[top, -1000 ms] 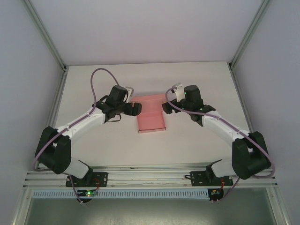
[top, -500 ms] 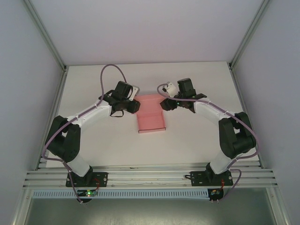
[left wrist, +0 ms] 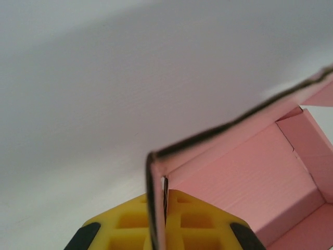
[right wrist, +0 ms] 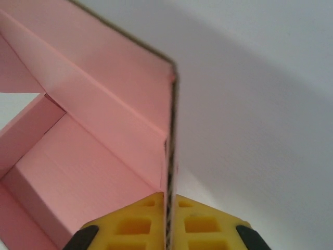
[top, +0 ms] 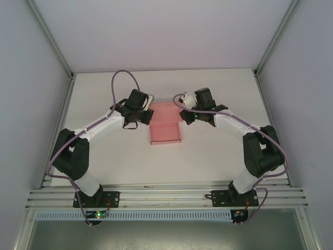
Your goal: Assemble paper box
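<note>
The pink paper box [top: 165, 131] lies on the white table [top: 122, 161], midway between the two arms. It is partly folded, with its side walls raised and its inside open upward. The left gripper [left wrist: 157, 221] is clamped on the box's left wall. In the left wrist view the thin card edge runs up between the yellow fingers [left wrist: 200, 216], which press on it from both sides. The right gripper [right wrist: 169, 216] is closed the same way on the right wall, with the dark-edged card standing pinched between its yellow pads [right wrist: 200, 211]. Seen from above, both grippers meet the far half of the box, one on each side.
</note>
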Robot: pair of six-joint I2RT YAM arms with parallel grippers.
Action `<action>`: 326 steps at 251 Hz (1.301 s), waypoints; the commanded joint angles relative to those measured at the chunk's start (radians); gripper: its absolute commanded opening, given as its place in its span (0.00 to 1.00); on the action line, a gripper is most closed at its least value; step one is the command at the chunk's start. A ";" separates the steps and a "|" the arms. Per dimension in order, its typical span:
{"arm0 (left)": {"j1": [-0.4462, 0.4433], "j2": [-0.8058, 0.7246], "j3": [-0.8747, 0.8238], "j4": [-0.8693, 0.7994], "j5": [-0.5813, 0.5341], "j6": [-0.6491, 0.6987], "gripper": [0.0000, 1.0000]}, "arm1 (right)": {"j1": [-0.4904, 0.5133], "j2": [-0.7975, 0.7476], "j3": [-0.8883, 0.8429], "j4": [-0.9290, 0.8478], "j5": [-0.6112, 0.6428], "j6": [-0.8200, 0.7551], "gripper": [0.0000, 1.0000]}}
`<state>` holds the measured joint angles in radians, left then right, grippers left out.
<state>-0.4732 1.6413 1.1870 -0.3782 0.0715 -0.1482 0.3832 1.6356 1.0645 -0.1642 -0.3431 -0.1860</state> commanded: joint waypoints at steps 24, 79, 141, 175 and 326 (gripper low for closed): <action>-0.031 -0.008 0.013 -0.013 -0.183 -0.211 0.00 | 0.048 -0.091 -0.071 0.111 0.201 0.179 0.02; -0.107 -0.016 -0.043 0.073 -0.419 -0.518 0.00 | 0.099 -0.145 -0.223 0.402 0.331 0.592 0.00; -0.135 -0.059 -0.096 0.159 -0.466 -0.730 0.00 | 0.160 -0.160 -0.259 0.502 0.407 0.808 0.00; -0.139 -0.091 -0.140 0.237 -0.469 -0.714 0.00 | 0.204 -0.161 -0.263 0.496 0.471 0.753 0.00; -0.170 -0.083 -0.326 0.640 -0.321 -0.612 0.00 | 0.247 -0.059 -0.405 0.671 0.514 0.731 0.00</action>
<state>-0.6228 1.5555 0.8787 0.0959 -0.2630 -0.7647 0.6117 1.5509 0.7063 0.4690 0.1341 0.5285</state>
